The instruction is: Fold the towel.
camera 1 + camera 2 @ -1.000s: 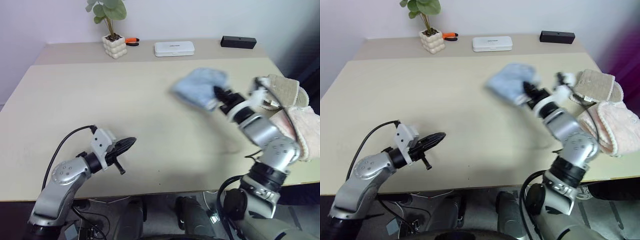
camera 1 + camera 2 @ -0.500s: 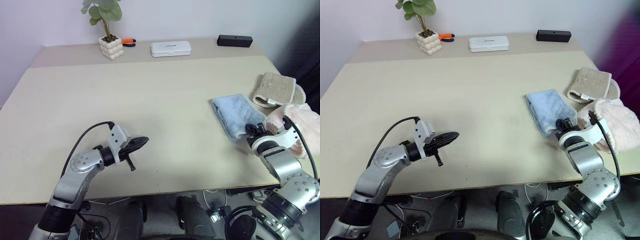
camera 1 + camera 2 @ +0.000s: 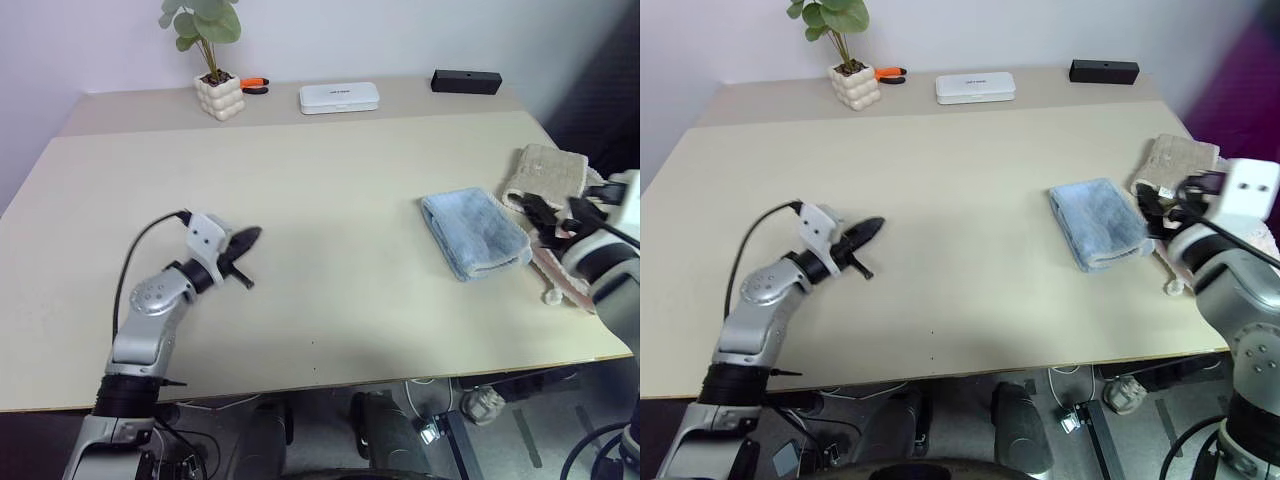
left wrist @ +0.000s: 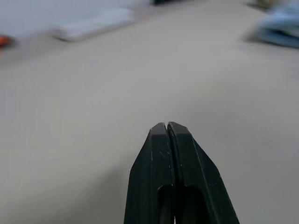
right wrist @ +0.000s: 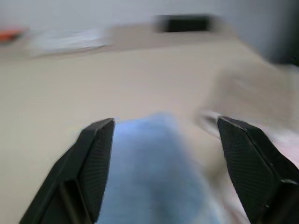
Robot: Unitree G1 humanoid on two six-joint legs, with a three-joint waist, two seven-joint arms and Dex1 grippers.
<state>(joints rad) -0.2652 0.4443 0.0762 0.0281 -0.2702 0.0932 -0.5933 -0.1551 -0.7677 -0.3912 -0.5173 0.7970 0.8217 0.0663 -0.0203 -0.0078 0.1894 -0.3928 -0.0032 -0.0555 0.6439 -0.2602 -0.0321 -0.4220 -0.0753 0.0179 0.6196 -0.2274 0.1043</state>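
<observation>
Two grippers are over the worktop (image 3: 300, 200), and neither holds anything. The towel (image 3: 473, 231) lies at the right of the frame as a compact, narrow bundle, apparently doubled over itself, with its long side running toward the lower right. Just beside it, at the right edge, are a beige ribbed cloth (image 3: 545, 172) and a pale pink cloth (image 3: 565, 282).

The right gripper (image 5: 161, 158) has its fingers (image 5: 96, 154) spread wide, with the towel seen between them but lower and apart from them; it grips nothing. The left gripper (image 3: 243, 241) is at the left of the frame, well apart from the towel, and its fingers (image 4: 169, 149) are pressed together on nothing.

I judge that the folding itself looks finished, or very near to it, and the step in hand is the release. The next move, I think, calls only for a check that the bundle is even. If one more fold is wanted, the right gripper should take the nearer short end without catching the neighbouring cloths.
</observation>
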